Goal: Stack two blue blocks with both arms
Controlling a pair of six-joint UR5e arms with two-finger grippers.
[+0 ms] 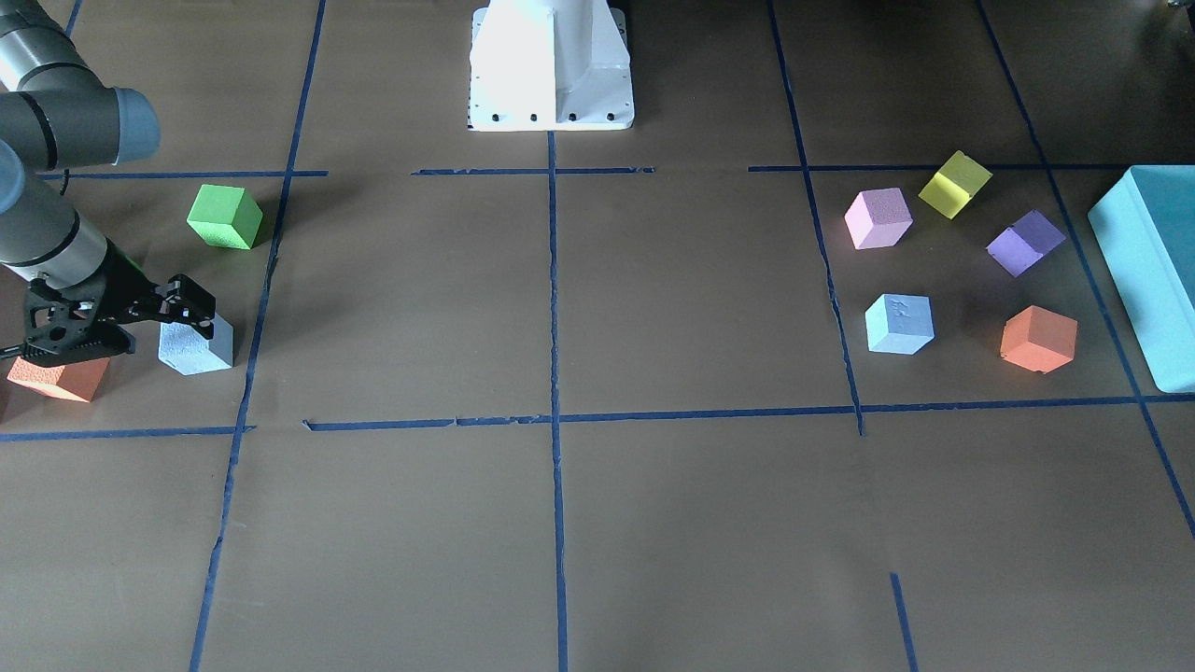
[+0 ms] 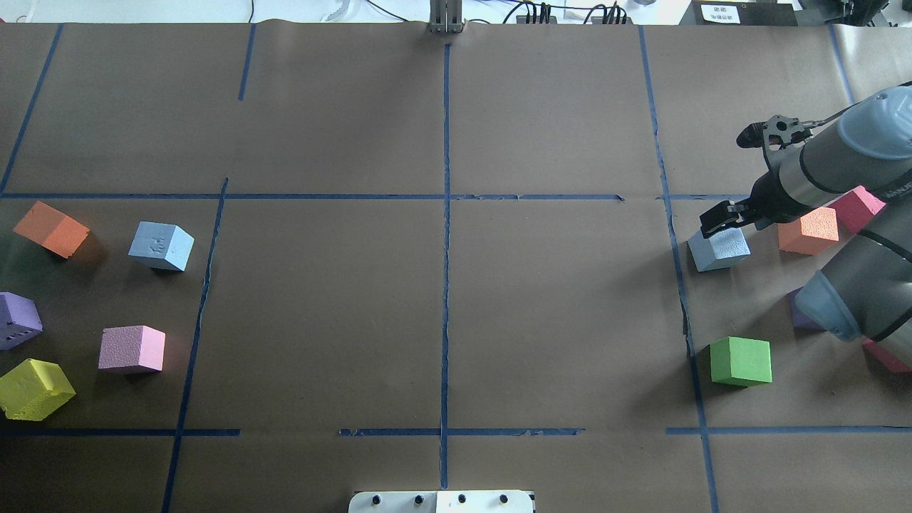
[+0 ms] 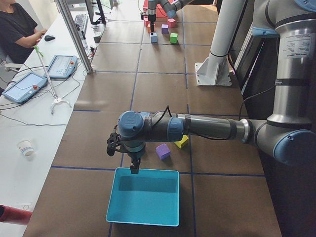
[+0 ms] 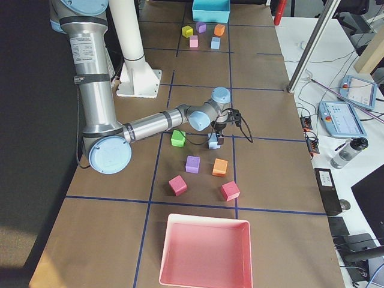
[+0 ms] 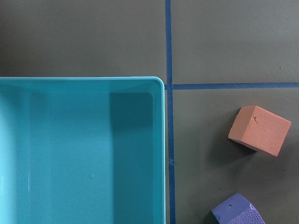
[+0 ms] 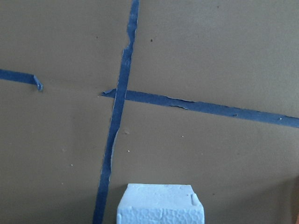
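One pale blue block (image 1: 196, 347) rests on the table on my right side; it also shows in the overhead view (image 2: 718, 249) and at the bottom of the right wrist view (image 6: 160, 205). My right gripper (image 1: 194, 306) hangs just over that block's top, fingers apart, holding nothing. The other blue block (image 1: 899, 324) sits free on my left side and shows in the overhead view (image 2: 161, 246). My left gripper (image 3: 134, 168) shows only in the exterior left view, over the far rim of the teal box (image 3: 143, 197). I cannot tell whether it is open or shut.
A green cube (image 1: 224, 217) and an orange cube (image 1: 61, 378) lie close to the right gripper. Pink (image 1: 878, 218), yellow (image 1: 954, 184), purple (image 1: 1025, 243) and orange (image 1: 1038, 340) cubes surround the other blue block. A pink tray (image 4: 204, 252) stands at my right end.
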